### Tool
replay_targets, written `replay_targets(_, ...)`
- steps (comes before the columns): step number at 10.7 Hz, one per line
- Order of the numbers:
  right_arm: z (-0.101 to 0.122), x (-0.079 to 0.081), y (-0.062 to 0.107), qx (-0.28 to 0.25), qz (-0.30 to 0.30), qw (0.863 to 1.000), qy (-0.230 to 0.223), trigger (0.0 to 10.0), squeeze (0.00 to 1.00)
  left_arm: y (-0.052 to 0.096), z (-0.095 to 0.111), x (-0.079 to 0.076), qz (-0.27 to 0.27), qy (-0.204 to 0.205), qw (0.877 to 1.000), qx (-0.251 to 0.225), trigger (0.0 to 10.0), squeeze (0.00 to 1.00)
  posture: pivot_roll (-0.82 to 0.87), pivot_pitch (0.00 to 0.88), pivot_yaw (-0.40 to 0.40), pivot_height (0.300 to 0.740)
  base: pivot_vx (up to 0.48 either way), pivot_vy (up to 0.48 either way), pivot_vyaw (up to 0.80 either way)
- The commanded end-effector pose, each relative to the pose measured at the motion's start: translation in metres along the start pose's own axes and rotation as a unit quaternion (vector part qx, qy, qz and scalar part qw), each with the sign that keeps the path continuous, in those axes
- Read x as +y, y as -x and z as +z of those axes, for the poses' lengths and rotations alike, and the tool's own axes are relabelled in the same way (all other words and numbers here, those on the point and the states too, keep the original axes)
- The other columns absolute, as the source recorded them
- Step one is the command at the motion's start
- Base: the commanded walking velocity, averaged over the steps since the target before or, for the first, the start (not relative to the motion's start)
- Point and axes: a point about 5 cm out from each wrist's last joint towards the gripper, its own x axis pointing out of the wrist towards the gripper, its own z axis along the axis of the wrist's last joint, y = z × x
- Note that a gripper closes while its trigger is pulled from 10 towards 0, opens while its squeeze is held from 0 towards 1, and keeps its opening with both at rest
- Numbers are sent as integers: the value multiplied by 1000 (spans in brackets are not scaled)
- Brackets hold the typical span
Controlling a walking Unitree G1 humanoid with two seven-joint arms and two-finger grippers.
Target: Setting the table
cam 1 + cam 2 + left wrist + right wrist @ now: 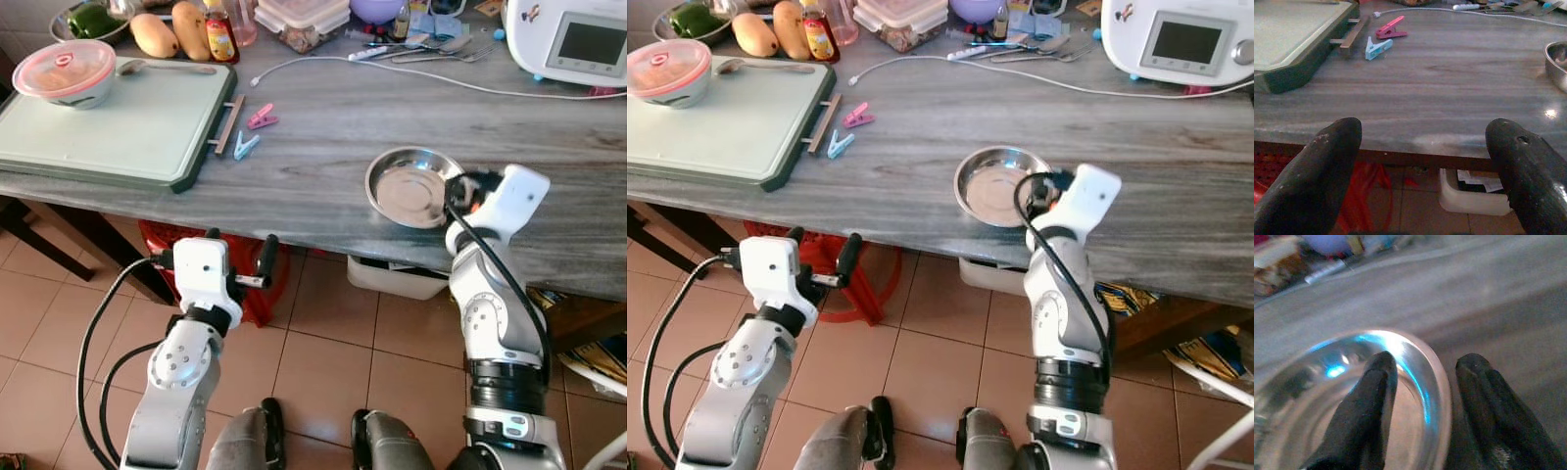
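The steel bowl (412,186) sits near the front edge of the grey surface (323,127), right of centre. The right gripper (1422,396) straddles its near-right rim, one finger (1369,401) inside the bowl and one outside; the jaws look not quite closed on the rim, though the blurred wrist view leaves that uncertain. The left gripper (238,257) hovers just in front of the surface's edge, jaws spread wide and empty. Far left lies a green tray (108,127) carrying a lidded bowl (67,71).
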Motion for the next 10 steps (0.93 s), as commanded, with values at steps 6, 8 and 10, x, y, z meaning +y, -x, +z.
replay_targets(6,8,13,37,-80,113,982,129,10000,0,1,-2,9,45,-2,999,6,10000,0,-26,202,46,740,-52,0,0)
replay_targets(8,4,8,44,-74,110,980,148,10000,0,0,-2,11,46,-1,999,6,10000,0,-28,189,43,740,-328,0,0)
replay_targets(10,-1,6,44,-63,105,982,146,10000,0,0,-3,10,49,1,999,6,10000,0,-25,172,42,740,-341,0,0)
